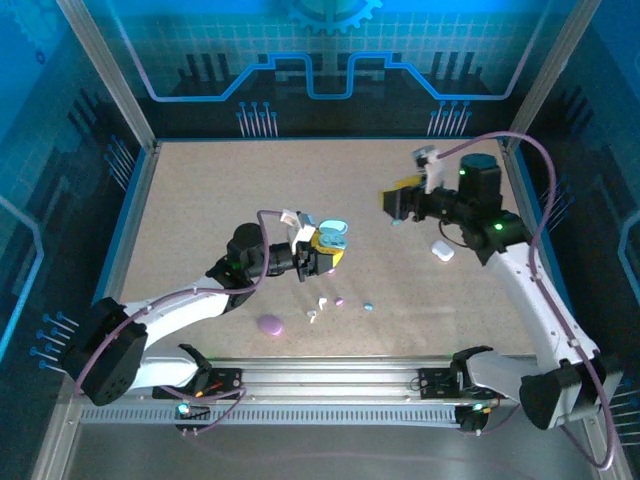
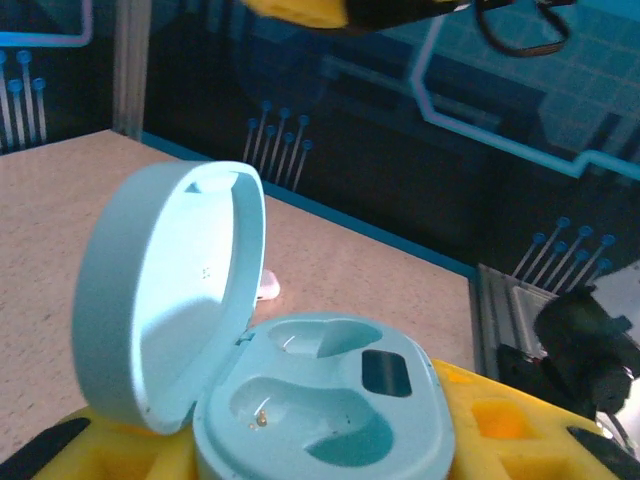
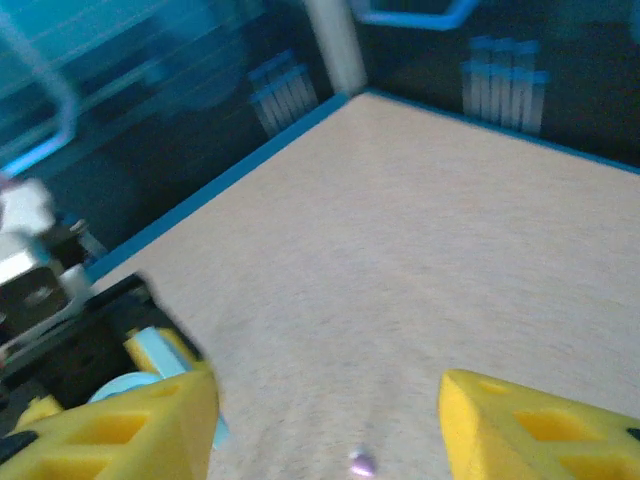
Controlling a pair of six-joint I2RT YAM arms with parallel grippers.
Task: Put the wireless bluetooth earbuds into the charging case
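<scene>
Status: the left gripper point(image 1: 327, 252) is clenched on the light blue charging case point(image 1: 335, 231) near the centre of the table point(image 1: 200, 200); the lid point(image 2: 170, 290) stands open at 12 o'clock of the base point(image 2: 330, 410); both sockets in the base are empty

Right gripper point(image 1: 392, 204): positioned at 2 o'clock of the charging case, well apart from it; released, with nothing between the yellow fingers point(image 3: 540, 425); a small bud-like item point(image 1: 396, 222) lies on the table just below them, colour uncertain

Earbuds: none seated; the light blue earbud point(image 1: 369, 306), the pink-purple earbud point(image 1: 339, 300) and the white earbuds point(image 1: 321, 301) lie loose at 5 to 6 o'clock of the charging case, near one another; a white case point(image 1: 441, 250) lies at 3 o'clock and a purple case point(image 1: 270, 323) at 7 o'clock

Probable faults from this state:
- Wrong bud selected; the loose buds lie close together, so a pick aimed at the light blue one may catch a neighbour
- Slip during pick; each bud is tiny and rounded against broad fingers, so closing off-centre may flick it across the table
- Failed seating; a bud presented in the wrong orientation is likely to perch on the socket rim
- Lid strike; an approach from the lid side may knock the lid shut or twist the charging case in the left gripper
- Arm contact; both grippers must meet near the table centre
</scene>
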